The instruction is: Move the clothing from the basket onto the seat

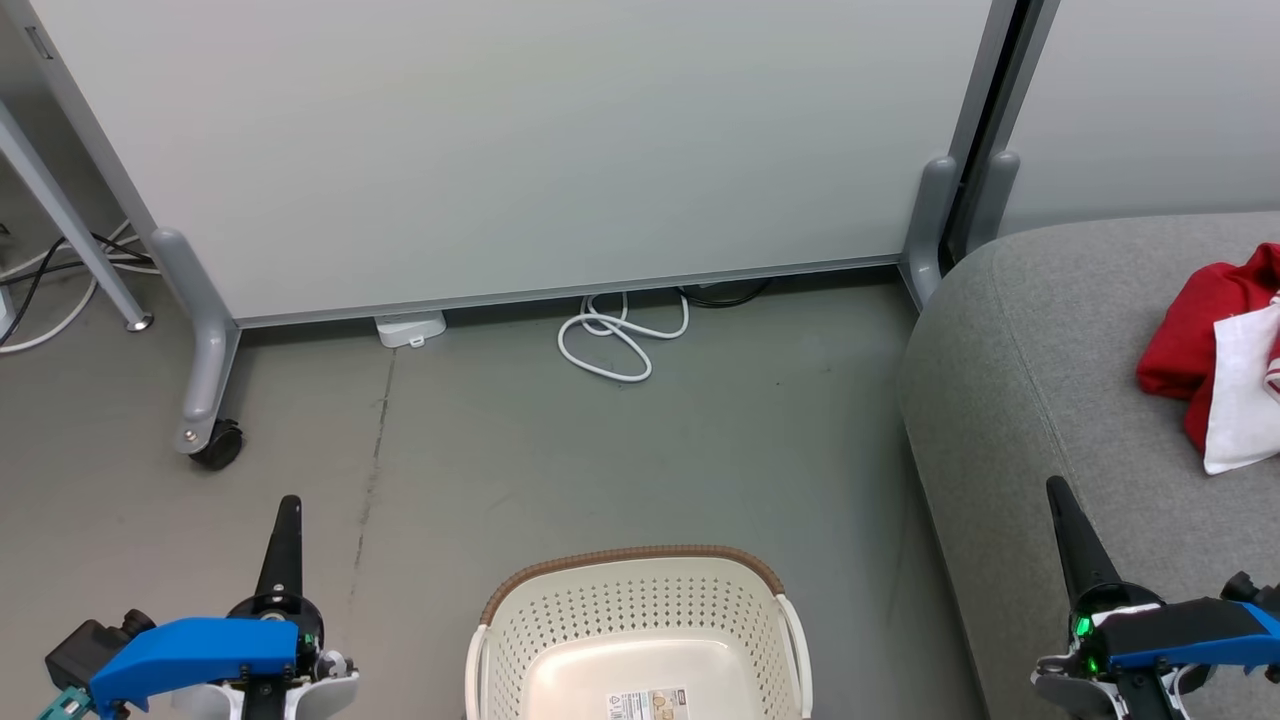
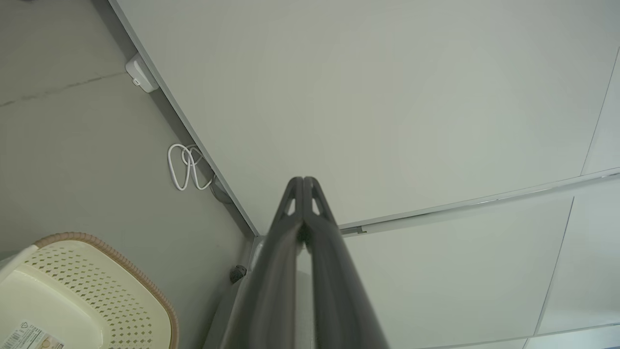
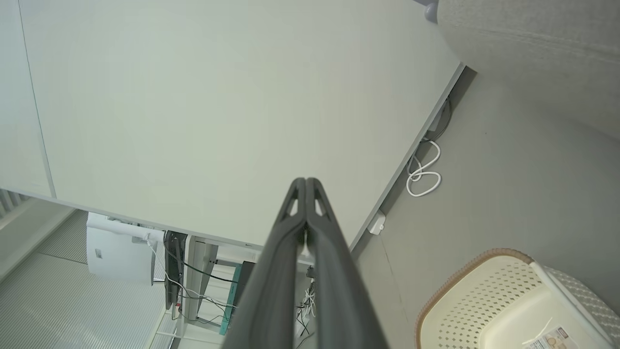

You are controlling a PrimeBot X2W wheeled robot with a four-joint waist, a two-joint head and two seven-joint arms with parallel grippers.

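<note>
The cream basket with its brown rim stands on the floor at the bottom middle of the head view, and its bare bottom with a label shows inside. Red clothing with a white part lies on the grey seat at the right edge. My left gripper is shut at the lower left, left of the basket, holding nothing. My right gripper is shut over the seat's front left part, apart from the clothing. In the wrist views the left gripper and right gripper have fingers pressed together, with the basket beside each.
A grey partition panel on wheeled feet closes off the far side. A coiled white cable and a small white box lie at its base. More cables run at the far left by a metal leg.
</note>
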